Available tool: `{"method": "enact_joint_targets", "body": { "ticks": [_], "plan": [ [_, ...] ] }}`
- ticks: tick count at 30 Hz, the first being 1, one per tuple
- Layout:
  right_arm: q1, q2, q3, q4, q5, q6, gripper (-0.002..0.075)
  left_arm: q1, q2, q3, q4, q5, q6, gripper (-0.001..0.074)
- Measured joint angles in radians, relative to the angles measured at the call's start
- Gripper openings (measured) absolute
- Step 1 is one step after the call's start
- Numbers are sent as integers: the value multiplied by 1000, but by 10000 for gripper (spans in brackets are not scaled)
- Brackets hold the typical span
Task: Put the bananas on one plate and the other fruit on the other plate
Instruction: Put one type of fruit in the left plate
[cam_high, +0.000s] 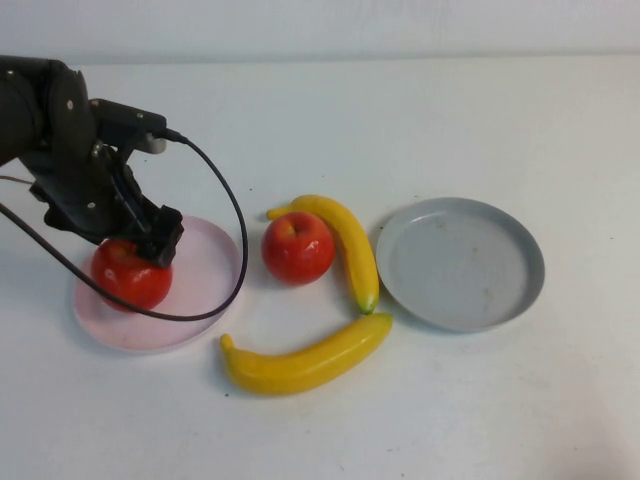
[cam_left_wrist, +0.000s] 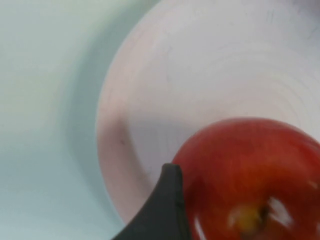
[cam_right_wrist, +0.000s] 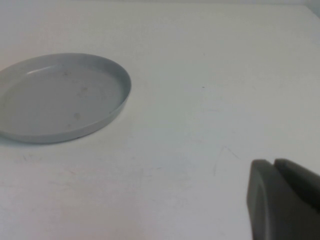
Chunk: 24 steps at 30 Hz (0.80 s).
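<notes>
My left gripper (cam_high: 150, 246) is open over a red apple (cam_high: 128, 275) that rests on the left part of the pale pink plate (cam_high: 205, 275). In the left wrist view one dark finger (cam_left_wrist: 167, 205) lies against the apple (cam_left_wrist: 250, 170), with the pink plate (cam_left_wrist: 200, 75) below. The second red apple (cam_high: 298, 247) sits on the table between the plates. One banana (cam_high: 350, 245) curves beside it and the other banana (cam_high: 305, 362) lies in front. The grey plate (cam_high: 460, 262) is empty. My right gripper (cam_right_wrist: 274, 165) is shut, low over bare table, apart from the grey plate (cam_right_wrist: 60, 95).
The left arm's black cable (cam_high: 225, 200) loops over the pink plate's rim. White table all round; the right arm does not show in the high view.
</notes>
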Motion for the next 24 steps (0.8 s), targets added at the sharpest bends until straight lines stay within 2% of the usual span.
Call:
{"method": "enact_joint_targets", "body": {
  "ticks": [2, 14, 24],
  "plan": [
    [0, 0, 0, 0, 0, 0, -16, 0, 0, 0, 19, -7, -1, 667],
    [0, 0, 0, 0, 0, 0, -16, -9, -32, 0, 9, -33, -66, 668],
    [0, 0, 0, 0, 0, 0, -15, -182, -48, -8, -248, -204, 163, 668]
  ]
}}
